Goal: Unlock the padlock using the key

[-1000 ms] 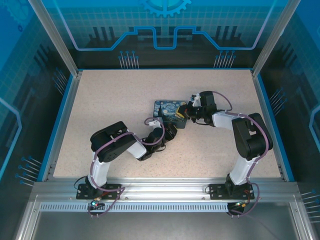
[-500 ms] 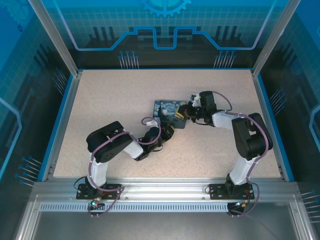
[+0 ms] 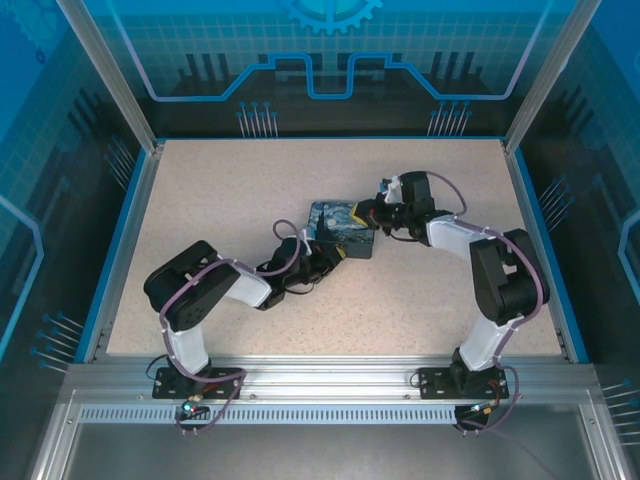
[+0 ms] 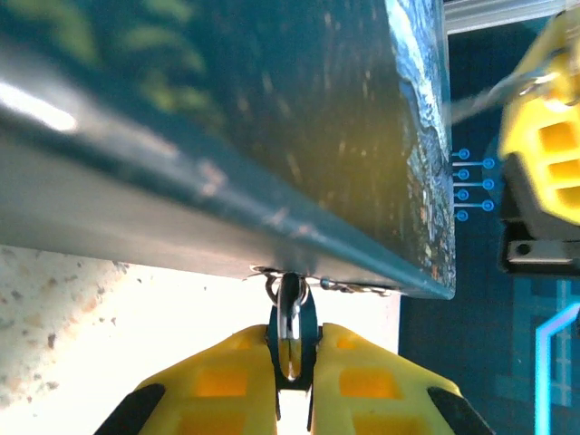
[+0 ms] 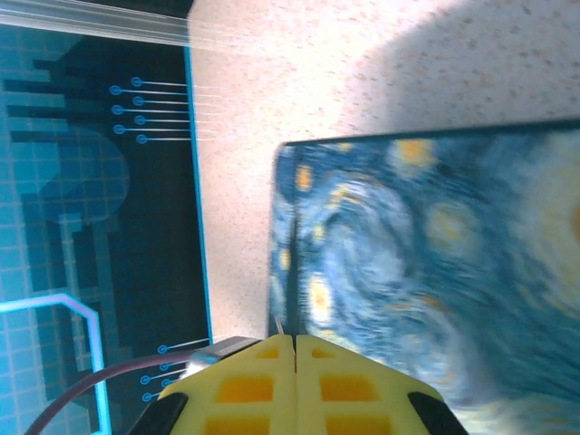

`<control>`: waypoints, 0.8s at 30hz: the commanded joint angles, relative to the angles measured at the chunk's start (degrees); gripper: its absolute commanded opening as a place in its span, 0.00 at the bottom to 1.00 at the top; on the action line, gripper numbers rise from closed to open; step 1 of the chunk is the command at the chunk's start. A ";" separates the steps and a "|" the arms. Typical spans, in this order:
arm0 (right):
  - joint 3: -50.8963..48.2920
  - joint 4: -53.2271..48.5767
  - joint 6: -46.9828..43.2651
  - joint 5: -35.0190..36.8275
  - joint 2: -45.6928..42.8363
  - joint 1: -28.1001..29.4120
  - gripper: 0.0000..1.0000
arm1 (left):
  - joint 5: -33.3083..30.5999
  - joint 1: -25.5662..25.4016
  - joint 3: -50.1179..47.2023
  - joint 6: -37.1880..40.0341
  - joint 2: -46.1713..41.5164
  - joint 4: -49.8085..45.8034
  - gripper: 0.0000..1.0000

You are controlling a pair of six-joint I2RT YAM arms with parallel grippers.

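Observation:
The padlock (image 4: 291, 331) is a small silvery piece hanging by its ring from the lower edge of the dark-blue Starry Night box (image 4: 299, 118). My left gripper (image 4: 292, 343) is shut on it, its yellow fingers (image 4: 227, 381) pinching it from both sides. From above, the left gripper (image 3: 335, 256) sits at the box's (image 3: 338, 222) near edge. My right gripper (image 5: 294, 341) is shut at the box's (image 5: 435, 272) corner, with the key (image 5: 279, 324) poking out as a thin grey sliver at its tips. In the top view the right gripper (image 3: 372, 213) is at the box's right side.
The box lies mid-table on the speckled beige tabletop (image 3: 230, 190). Blue walls and aluminium posts (image 3: 110, 75) ring the table. The right arm's yellow finger (image 4: 544, 154) shows beyond the box's corner in the left wrist view.
My left gripper has closed on the padlock while the left arm's elbow swung out to the left. The right gripper has shifted slightly up and away along the box's right side.

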 commanded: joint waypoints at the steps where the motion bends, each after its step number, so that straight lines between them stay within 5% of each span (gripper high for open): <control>1: 1.38 -2.23 -1.78 -1.63 -6.57 -0.76 0.00 | 5.14 0.92 -0.45 -1.32 -4.22 -3.88 0.00; 13: -18.93 -1.79 -0.17 0.57 -28.87 1.64 0.00 | 7.34 2.76 4.57 3.74 -12.36 -25.04 0.00; 24: -33.36 0.40 3.04 7.97 -39.56 8.96 0.00 | 12.60 6.24 4.36 1.46 -11.15 -21.43 0.00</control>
